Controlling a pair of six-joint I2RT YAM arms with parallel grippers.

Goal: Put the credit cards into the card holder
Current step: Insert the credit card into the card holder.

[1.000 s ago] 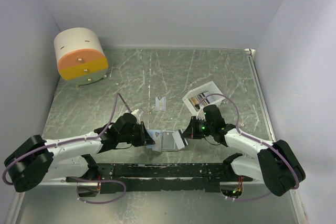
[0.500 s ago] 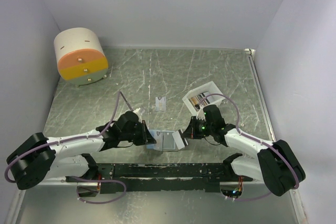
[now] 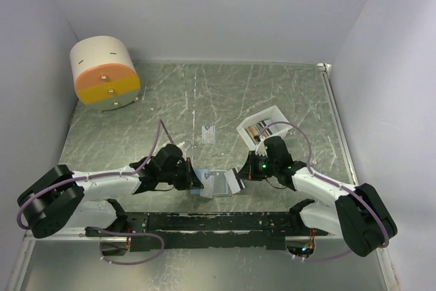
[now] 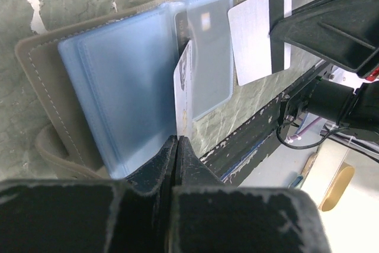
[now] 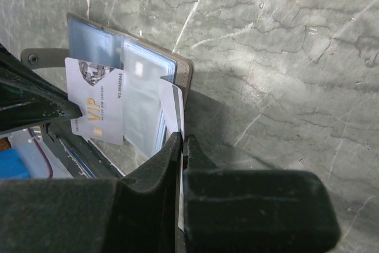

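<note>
Open flat on the scratched green-grey bench (image 3: 272,86), at its near edge between the two arms: taupe-grey bifold card holder (image 3: 216,183), light blue inside facing up. Long axis left–right in the top view, snap tab on the left arm's side.

Clamped in the closed left fingers (image 4: 177,141): pale grey-white plastic card (image 4: 182,84), on edge over the blue pockets, long axis across the fingers, roughly parallel to the fold.

Clamped in the closed right fingers (image 5: 180,138): white card with dark stripe (image 4: 260,31), at the holder's right edge; contact not discernible.

Left wrist view: own card edge-on, stripe side of the other. Right wrist view: gold "VIP" print on the left card, own card a thin edge. Top view: neither face legible.

Further back: small loose card (image 3: 209,134), white slotted tray (image 3: 256,117), cream-and-orange drum (image 3: 104,73).
</note>
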